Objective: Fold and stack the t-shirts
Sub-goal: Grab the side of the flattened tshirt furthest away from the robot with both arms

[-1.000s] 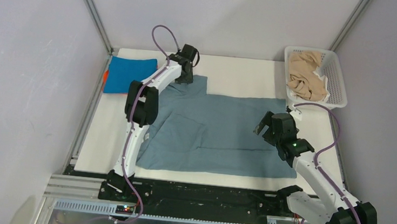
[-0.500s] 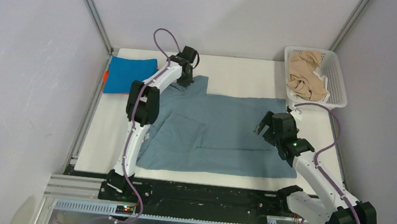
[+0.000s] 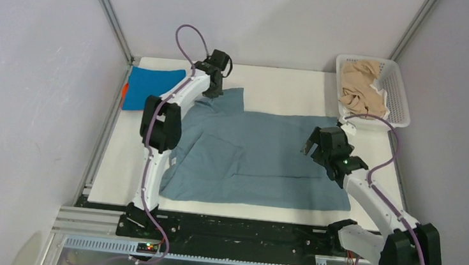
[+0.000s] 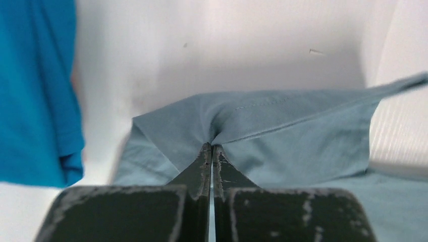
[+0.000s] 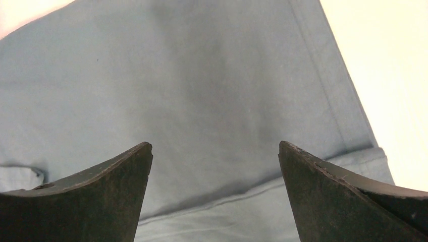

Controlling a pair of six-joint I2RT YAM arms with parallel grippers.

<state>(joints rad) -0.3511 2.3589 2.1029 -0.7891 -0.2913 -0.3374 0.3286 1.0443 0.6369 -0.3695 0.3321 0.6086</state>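
A large grey-blue t-shirt (image 3: 262, 157) lies spread on the white table. My left gripper (image 3: 212, 89) is shut on its far-left sleeve edge (image 4: 222, 126) and holds the cloth pinched and lifted. My right gripper (image 3: 316, 147) is open above the shirt's right side (image 5: 202, 101), apart from the cloth. A folded bright blue t-shirt (image 3: 152, 87) lies at the far left; it also shows in the left wrist view (image 4: 35, 91). An orange t-shirt (image 3: 123, 91) peeks out under it. Beige t-shirts (image 3: 360, 89) fill the basket.
A white lattice basket (image 3: 396, 95) stands at the table's far right corner. Metal frame posts rise at the back corners. The table's near edge (image 3: 231, 212) meets a black rail where the arm bases are bolted.
My left gripper has moved a little left and away with the sleeve, pulling that corner of the grey-blue shirt. My right gripper has shifted slightly away and stays open.
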